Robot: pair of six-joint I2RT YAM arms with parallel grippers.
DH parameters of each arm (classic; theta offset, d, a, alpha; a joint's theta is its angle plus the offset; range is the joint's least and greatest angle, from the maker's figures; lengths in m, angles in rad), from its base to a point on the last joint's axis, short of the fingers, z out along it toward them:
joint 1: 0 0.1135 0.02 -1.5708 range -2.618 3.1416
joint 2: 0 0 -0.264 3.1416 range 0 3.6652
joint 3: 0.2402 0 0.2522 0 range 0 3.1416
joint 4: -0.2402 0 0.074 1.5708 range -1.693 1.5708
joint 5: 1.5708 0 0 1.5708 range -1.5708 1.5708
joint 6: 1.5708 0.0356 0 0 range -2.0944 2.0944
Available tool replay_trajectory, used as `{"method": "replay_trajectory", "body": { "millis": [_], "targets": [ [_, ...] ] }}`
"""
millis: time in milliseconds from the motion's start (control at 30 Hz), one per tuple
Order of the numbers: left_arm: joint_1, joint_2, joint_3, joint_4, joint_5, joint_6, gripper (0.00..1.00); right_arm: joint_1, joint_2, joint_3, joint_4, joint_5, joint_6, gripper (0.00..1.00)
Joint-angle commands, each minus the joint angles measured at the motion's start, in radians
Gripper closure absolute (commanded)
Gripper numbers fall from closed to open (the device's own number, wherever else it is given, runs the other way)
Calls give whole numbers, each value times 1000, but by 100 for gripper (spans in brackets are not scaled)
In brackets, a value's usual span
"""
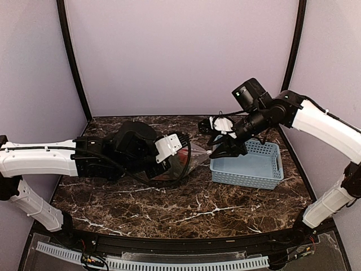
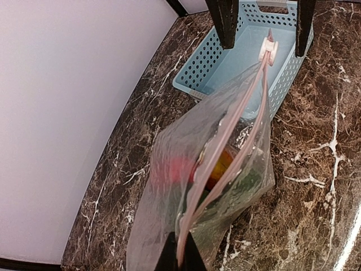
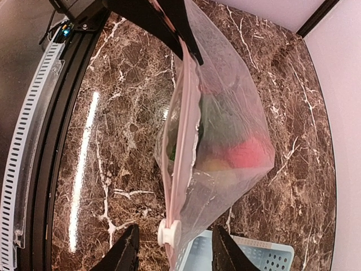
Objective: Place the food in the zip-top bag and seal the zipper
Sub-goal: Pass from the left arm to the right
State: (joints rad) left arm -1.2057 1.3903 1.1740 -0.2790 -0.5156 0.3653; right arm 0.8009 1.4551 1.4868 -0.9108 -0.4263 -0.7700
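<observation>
The clear zip-top bag hangs stretched between my two grippers, just above the table. Red, orange and green food shows through it, and also in the right wrist view. The pinkish zipper gapes along its middle. Its white slider sits at the end by the basket. My left gripper is shut on the zipper's other end. My right gripper is open, with one finger on each side of the slider and not touching it. Its dark fingers also show in the left wrist view.
A light-blue slotted basket, with nothing in it, stands on the dark marble table right of the bag, under my right gripper. It also shows in the left wrist view. Lilac walls close in the back and sides. A black rail runs along the near edge.
</observation>
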Motion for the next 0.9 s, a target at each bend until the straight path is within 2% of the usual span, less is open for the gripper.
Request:
{"method": "replay_trajectory", "body": {
  "millis": [0,333,533,733,867],
  "targets": [
    [8,-44,11,-1,-3,-16,99,12,3,-12,27,41,-6,60],
    [11,-51,1,1,3,-18,99,15,7,-14,26,28,-8,81],
    [17,-55,-5,3,0,-21,99,16,6,-12,23,40,-14,99],
    [40,-89,-33,2,4,-32,99,9,-7,-50,21,135,-34,100],
    [46,-108,-47,-4,7,-42,99,-9,-26,-57,13,139,-30,100]
  ]
}}
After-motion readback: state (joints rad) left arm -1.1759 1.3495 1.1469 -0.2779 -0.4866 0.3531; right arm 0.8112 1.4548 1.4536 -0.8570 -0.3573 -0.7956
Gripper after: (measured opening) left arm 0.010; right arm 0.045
